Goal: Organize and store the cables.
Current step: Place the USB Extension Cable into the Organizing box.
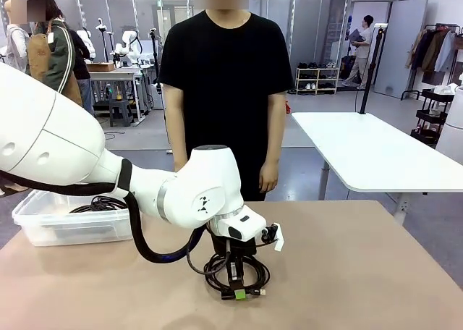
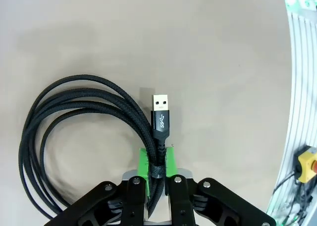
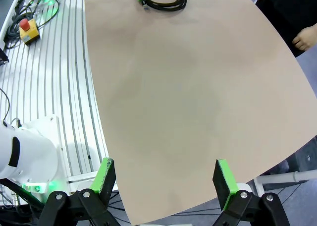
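On the tan worktop (image 1: 376,272), near its robot-side edge, the left claw (image 2: 157,174) grips one coiled black braided cable (image 2: 74,132); other cables lie in the clear plastic bin (image 1: 51,225) at the left edge; the right claw (image 3: 161,179) gapes empty

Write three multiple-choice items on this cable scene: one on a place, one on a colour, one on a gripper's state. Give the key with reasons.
1. Where is the clear plastic bin?
A. On the table's left side
B. In the person's hands
C. Under the white table

2. What colour is the coiled cable at the left gripper?
A. White
B. Black
C. Red

3. How is the right gripper?
A. Shut on a cable
B. Shut on the bin
C. Open, holding nothing

Key: 1 A, the front view shows it on the table at the left. 2 B, the braided cord is black with a silver plug. 3 C, its green pads stand wide apart over bare table.
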Robot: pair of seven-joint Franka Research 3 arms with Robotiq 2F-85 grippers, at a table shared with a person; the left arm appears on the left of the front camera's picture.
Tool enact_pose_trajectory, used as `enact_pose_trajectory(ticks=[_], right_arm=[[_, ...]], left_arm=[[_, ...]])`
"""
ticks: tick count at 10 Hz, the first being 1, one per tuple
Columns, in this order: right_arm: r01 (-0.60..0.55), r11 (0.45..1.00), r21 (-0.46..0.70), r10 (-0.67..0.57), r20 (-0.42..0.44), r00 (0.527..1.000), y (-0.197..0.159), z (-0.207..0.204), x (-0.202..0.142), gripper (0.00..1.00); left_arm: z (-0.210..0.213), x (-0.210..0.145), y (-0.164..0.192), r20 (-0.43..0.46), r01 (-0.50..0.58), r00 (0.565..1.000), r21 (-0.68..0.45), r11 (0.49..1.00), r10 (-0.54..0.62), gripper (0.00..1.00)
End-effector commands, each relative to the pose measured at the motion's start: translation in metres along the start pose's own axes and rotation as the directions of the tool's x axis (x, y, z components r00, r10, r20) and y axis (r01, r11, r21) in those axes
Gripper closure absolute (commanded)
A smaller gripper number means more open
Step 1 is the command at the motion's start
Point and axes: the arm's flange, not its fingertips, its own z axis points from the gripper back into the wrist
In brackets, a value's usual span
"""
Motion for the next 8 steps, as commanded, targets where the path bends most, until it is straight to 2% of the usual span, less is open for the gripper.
enact_pose_trajectory(ticks=[1,4,6,7,8], right_arm=[[0.020,1.000,-0.004,-0.020,0.003,1.000,-0.001,0.001,0.001,0.00],[0.020,1.000,-0.004,-0.020,0.003,1.000,-0.001,0.001,0.001,0.00],[0.020,1.000,-0.004,-0.020,0.003,1.000,-0.001,0.001,0.001,0.00],[0.020,1.000,-0.004,-0.020,0.003,1.000,-0.001,0.001,0.001,0.00],[0.020,1.000,-0.004,-0.020,0.003,1.000,-0.001,0.001,0.001,0.00]], left_arm=[[0.023,-0.003,0.002,0.006,-0.058,0.998,0.028,0.998,0.057,1.00],[0.113,-0.016,0.003,0.061,0.042,0.997,0.075,0.996,-0.047,1.00],[0.180,-0.048,0.000,0.069,0.131,0.988,0.129,0.983,-0.141,1.00],[0.205,-0.067,0.002,0.073,0.142,0.985,0.155,0.978,-0.154,1.00],[0.235,-0.109,0.009,0.073,0.165,0.981,0.184,0.969,-0.181,1.00]])
